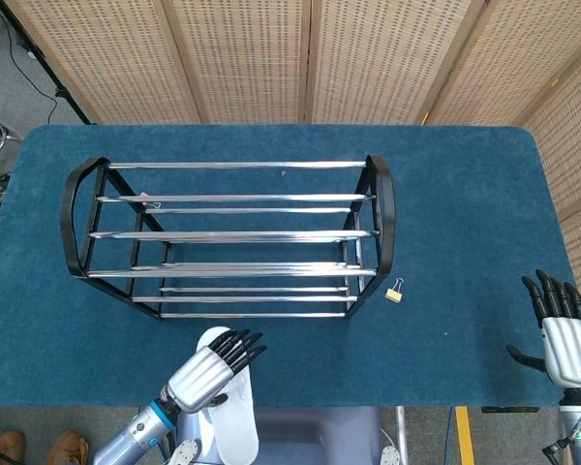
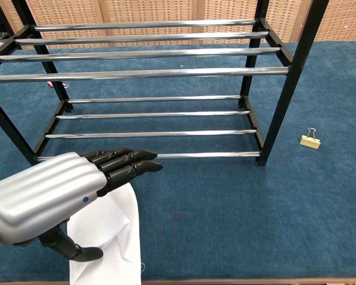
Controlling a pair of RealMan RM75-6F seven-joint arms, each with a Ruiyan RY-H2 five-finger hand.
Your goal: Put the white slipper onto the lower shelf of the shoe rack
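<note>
The white slipper (image 2: 110,237) lies at the table's front edge, toe toward the rack, and hangs partly over the edge in the head view (image 1: 234,426). My left hand (image 2: 65,190) lies over it with fingers stretched toward the rack and the thumb spread low over the slipper; it grips nothing. In the head view the left hand (image 1: 213,366) covers the slipper's toe. The black and chrome shoe rack (image 1: 232,237) stands behind it, its lower shelf bars (image 2: 154,123) bare. My right hand (image 1: 562,334) is open at the far right front edge.
A small yellow binder clip (image 1: 395,292) lies on the blue cloth just right of the rack's front right leg, also seen in the chest view (image 2: 310,140). A small pink scrap (image 2: 50,84) lies under the rack at the left.
</note>
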